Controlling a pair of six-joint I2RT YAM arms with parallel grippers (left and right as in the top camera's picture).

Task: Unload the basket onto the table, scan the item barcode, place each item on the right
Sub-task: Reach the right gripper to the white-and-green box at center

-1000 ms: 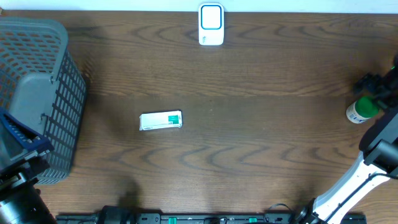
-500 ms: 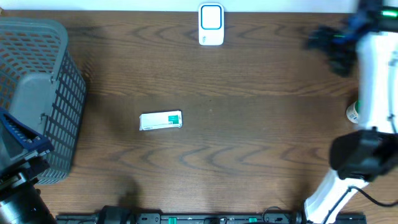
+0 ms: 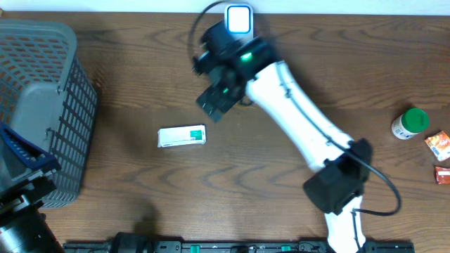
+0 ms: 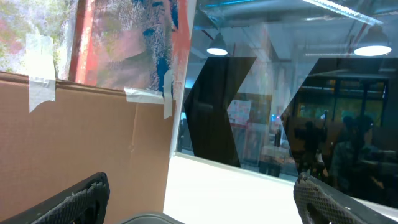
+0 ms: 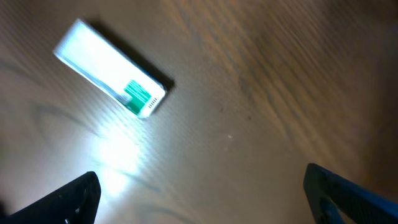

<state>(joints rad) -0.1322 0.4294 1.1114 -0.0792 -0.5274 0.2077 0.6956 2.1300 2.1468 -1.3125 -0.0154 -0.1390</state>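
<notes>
The item, a small white box with a green mark [image 3: 181, 136], lies flat on the wooden table left of centre. The right wrist view shows the box [image 5: 112, 78] at upper left. A white scanner with a blue face [image 3: 239, 27] stands at the back edge. My right gripper [image 3: 214, 100] hovers between the scanner and the box, up and to the right of the box, open and empty [image 5: 205, 190]. My left gripper [image 4: 202, 193] is open with nothing between its fingers, pointing at a cardboard wall and window. Its arm sits at the bottom left corner.
A grey mesh basket [image 3: 67, 98] stands at the left edge. At the right edge are a green-capped white bottle [image 3: 409, 123] and small orange packets [image 3: 439, 145]. The right arm's white link [image 3: 302, 126] stretches diagonally across the table's middle.
The right arm has swung from the right edge along the back of the table to the left, and now hangs near the scanner and box. The left arm has not moved.
</notes>
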